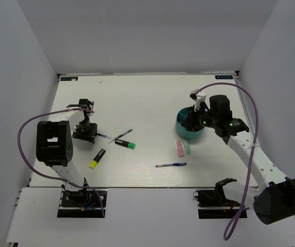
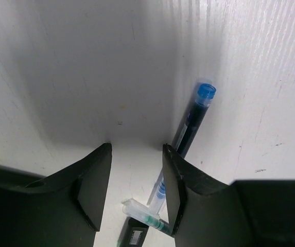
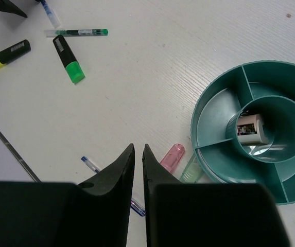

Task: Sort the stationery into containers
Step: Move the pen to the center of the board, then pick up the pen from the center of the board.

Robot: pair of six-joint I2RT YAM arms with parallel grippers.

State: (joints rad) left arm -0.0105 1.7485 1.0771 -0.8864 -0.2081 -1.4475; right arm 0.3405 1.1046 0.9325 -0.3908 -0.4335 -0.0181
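The round teal organiser [image 1: 180, 131] stands at the right, with the white-pink eraser [image 3: 249, 128] in its central tube. My right gripper [image 1: 190, 122] hovers above it, shut and empty; its jaws [image 3: 138, 147] show over a blue pen. A pink marker [image 1: 179, 149] and a pale green marker [image 1: 187, 147] lie against the organiser's near side. One blue pen [image 1: 171, 165] lies in front. My left gripper [image 1: 87, 134] is open and low on the table, with a second blue pen [image 2: 194, 116] just outside its right finger [image 2: 174, 180]. Nothing lies between the fingertips.
A clear-capped green pen [image 1: 120, 136], a green-capped highlighter [image 1: 126, 145] and a yellow-capped highlighter [image 1: 97, 158] lie right of and below the left gripper. White walls close the table at the back and sides.
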